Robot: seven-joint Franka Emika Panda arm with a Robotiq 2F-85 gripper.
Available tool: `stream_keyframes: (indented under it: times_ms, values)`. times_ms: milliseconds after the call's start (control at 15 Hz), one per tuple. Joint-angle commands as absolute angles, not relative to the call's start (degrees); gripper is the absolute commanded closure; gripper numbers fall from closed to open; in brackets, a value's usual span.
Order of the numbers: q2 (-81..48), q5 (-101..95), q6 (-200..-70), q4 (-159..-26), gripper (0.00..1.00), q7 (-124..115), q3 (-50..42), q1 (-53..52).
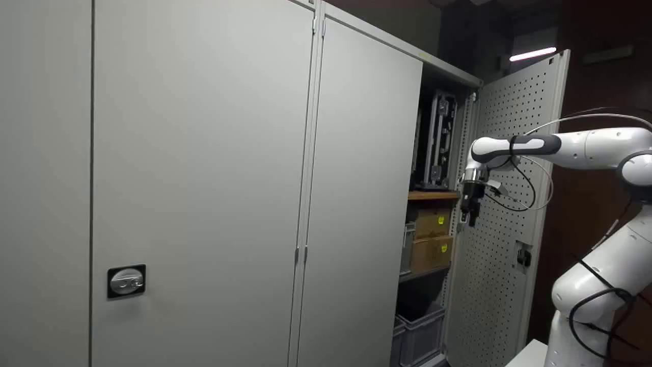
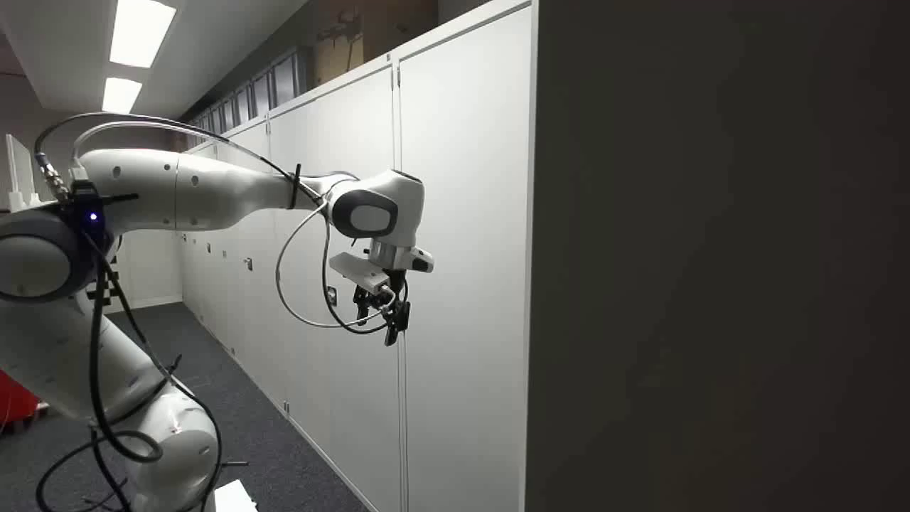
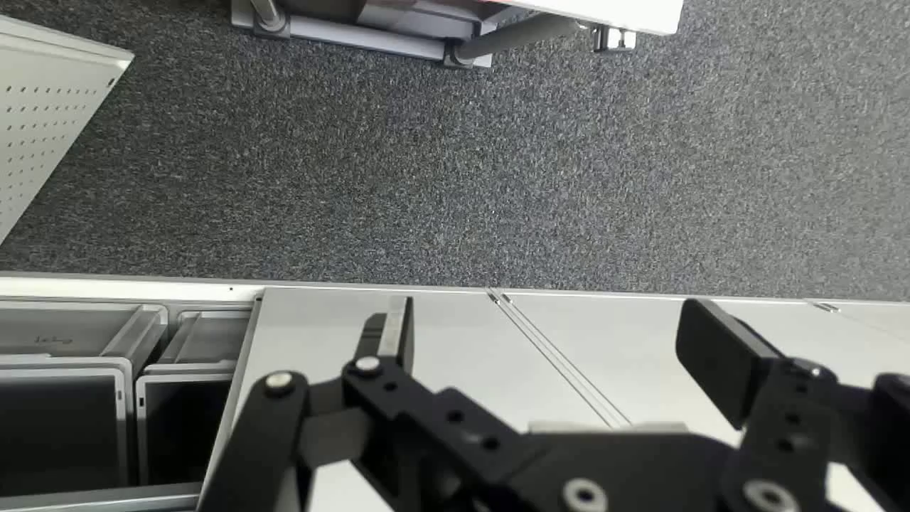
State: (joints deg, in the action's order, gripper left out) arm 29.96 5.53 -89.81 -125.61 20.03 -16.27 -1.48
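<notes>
- Grey carpet (image 3: 498,156) runs along a row of pale cabinets (image 2: 330,135), with my arm (image 2: 220,192) reaching across the aisle.
- My gripper (image 3: 547,320) is spread wide, points down and holds nothing; in the wrist view the shut door (image 3: 455,348) stands behind it, though I cannot judge the gap.
- Farther left in that view, the cabinet is uncovered, showing plastic bins (image 3: 85,323) and an open door (image 3: 43,121).
- Moving in too close might scrape my fingers (image 3: 711,355) along the shut door, caused by misread depth and their wide stance.
- Sliding left in the wrist view, a finger might catch the shut door's free edge and jar my wrist (image 2: 398,203).
- Slack cables (image 2: 278,274) loop beside my wrist; they might snag on the open door's latch (image 1: 523,256) and tug.
- Reaching inside at a poor height might ram the shelf (image 1: 433,195) or shove the cardboard boxes (image 1: 428,255), since the opening looks tight.
</notes>
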Motion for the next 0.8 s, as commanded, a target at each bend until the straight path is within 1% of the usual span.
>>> stream_keyframes:
  times_ms: [0,267,733]
  values:
    - [29.6,6.3,-89.6,-125.5,0.00,20.8,-14.8,0.5]
    - [30.3,5.5,-89.9,-126.3,0.00,20.0,-14.4,1.2]
    - [36.9,-1.7,-89.7,-131.5,0.00,14.0,-13.0,7.5]
